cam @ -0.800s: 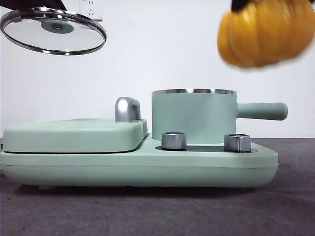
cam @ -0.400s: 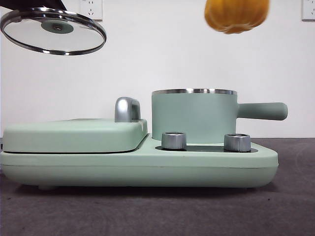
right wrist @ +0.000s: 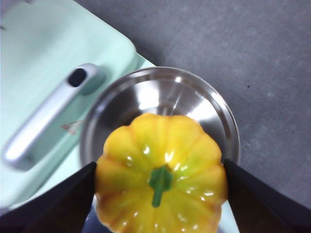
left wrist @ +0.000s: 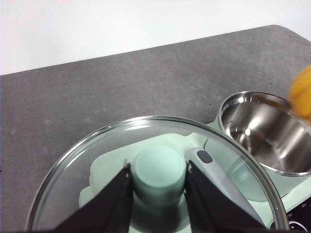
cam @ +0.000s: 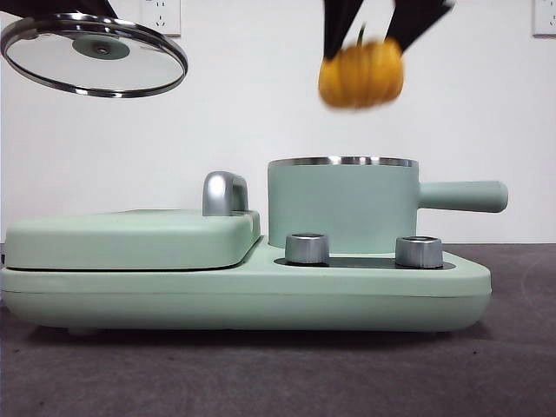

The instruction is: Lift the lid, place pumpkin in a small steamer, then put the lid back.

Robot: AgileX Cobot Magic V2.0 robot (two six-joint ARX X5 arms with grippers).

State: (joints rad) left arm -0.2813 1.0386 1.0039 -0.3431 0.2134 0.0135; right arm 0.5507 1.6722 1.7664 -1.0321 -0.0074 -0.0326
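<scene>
My right gripper point(cam: 360, 39) is shut on the yellow-orange pumpkin point(cam: 360, 75) and holds it in the air above the small steamer point(cam: 341, 204), whose steel rim is uncovered. From the right wrist, the pumpkin point(right wrist: 162, 187) with its green stem hangs over the shiny empty inside of the small steamer point(right wrist: 160, 99). My left gripper point(left wrist: 158, 187) is shut on the mint knob of the glass lid point(left wrist: 87, 160). The lid point(cam: 94, 54) hangs tilted at the upper left of the front view, high over the griddle cover.
The wide mint appliance base point(cam: 243, 295) carries the flat griddle cover point(cam: 130, 236) with its chrome handle point(cam: 224, 193) on the left and two silver dials point(cam: 307, 248) in front of the steamer. The steamer's long handle point(cam: 465, 195) points right. Dark grey tabletop point(cam: 261, 373) surrounds it.
The pumpkin has travelled left from the upper right corner and come down, now hanging over the steamer with the gripper's jaws visible. The lid has stayed where it was.
</scene>
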